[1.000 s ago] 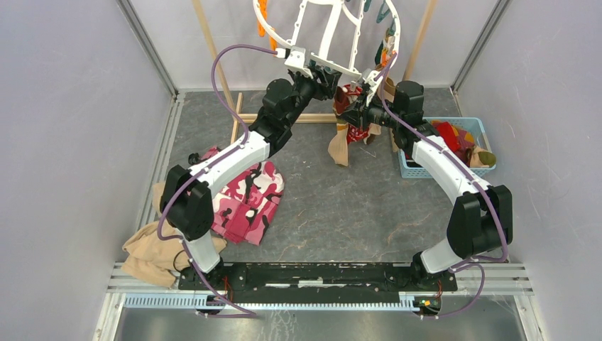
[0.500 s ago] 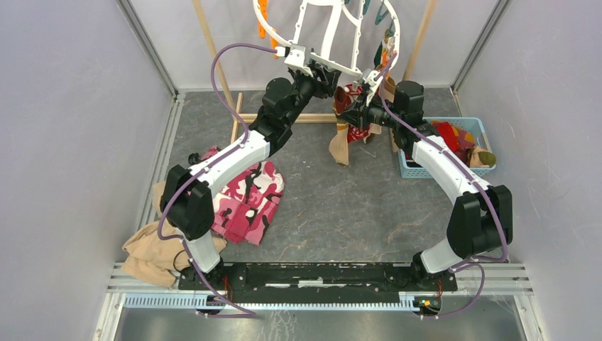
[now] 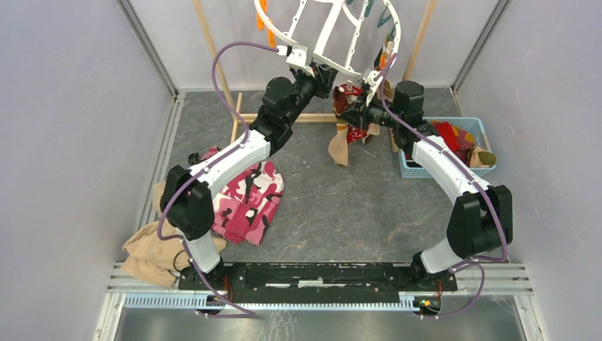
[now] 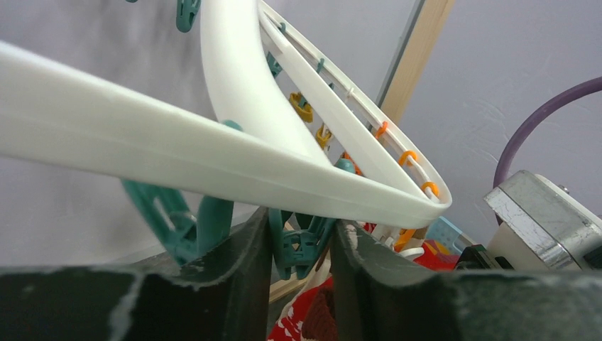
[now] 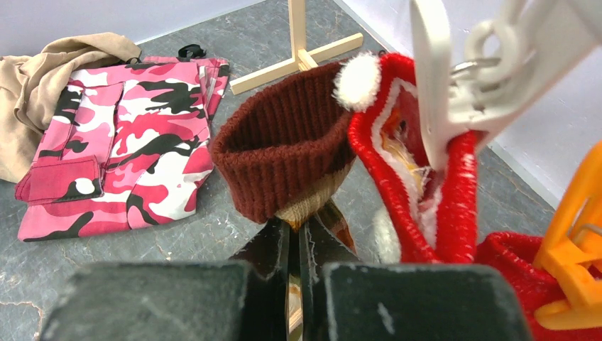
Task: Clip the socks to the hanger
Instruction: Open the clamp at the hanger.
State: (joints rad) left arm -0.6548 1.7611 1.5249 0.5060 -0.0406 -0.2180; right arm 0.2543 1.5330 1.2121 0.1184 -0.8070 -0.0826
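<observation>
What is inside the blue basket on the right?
Red socks and a tan-green one show above the blue basket's rim. The right arm covers its left part; anything underneath them is hidden.

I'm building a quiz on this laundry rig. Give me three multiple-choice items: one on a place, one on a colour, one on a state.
1. The blue basket sits:
A) on the right
B) on the left
C) on the hanger

2. The clip in the left gripper is:
A) orange
B) teal
C) white

3. The right gripper is:
A) open and empty
B) shut on a sock
C) out of view

Answers:
1 A, it lies at the right of the top view.
2 B, the left wrist view shows teal plastic between its jaws.
3 B, the right wrist view shows fabric pinched in its closed jaws.
</observation>
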